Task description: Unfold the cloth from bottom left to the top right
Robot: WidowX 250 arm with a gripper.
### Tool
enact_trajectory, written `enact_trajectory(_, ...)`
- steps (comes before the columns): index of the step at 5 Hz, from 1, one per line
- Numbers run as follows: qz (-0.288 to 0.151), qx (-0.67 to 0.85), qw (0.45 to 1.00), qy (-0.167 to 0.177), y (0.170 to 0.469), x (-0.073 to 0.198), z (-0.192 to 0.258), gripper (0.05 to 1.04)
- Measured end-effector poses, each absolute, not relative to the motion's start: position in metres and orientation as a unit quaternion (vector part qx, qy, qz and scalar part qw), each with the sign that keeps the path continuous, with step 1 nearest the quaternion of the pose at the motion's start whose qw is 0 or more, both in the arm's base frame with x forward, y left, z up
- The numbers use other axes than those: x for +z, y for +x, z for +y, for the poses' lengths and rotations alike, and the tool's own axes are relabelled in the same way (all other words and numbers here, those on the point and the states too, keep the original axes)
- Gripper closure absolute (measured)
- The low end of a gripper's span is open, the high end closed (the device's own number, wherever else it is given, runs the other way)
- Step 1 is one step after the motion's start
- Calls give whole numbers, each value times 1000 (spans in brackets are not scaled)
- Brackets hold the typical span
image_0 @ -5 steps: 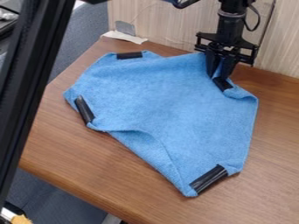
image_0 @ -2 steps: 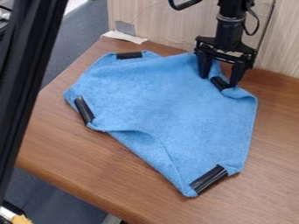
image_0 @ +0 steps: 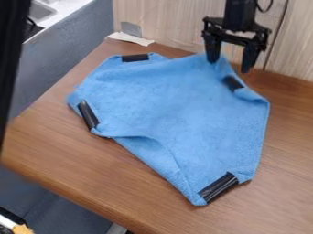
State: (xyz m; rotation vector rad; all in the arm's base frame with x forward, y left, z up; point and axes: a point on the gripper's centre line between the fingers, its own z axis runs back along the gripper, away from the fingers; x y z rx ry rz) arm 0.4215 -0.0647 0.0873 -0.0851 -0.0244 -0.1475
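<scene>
- We see a pale wood-grain wall [image_0: 165, 23] behind the brown table [image_0: 79, 153].
- We find a white strip [image_0: 129, 38] at the table's far left corner.
- We spot a light counter with a sink [image_0: 40, 12] beyond the table's left side.

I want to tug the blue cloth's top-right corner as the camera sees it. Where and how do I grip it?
I'd pinch the bunched edge at the black strip from above, fingers on either side. The blue cloth looks puckered there, likely giving purchase, while its middle lies fairly flat. The open gripper hangs close by.
</scene>
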Motion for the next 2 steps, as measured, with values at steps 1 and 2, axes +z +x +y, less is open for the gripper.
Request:
enact_trajectory(1,-6,-83,995,-47,407,97,-57,83)
enact_trajectory(2,-1,-92,995,-34,389,100,-49,83)
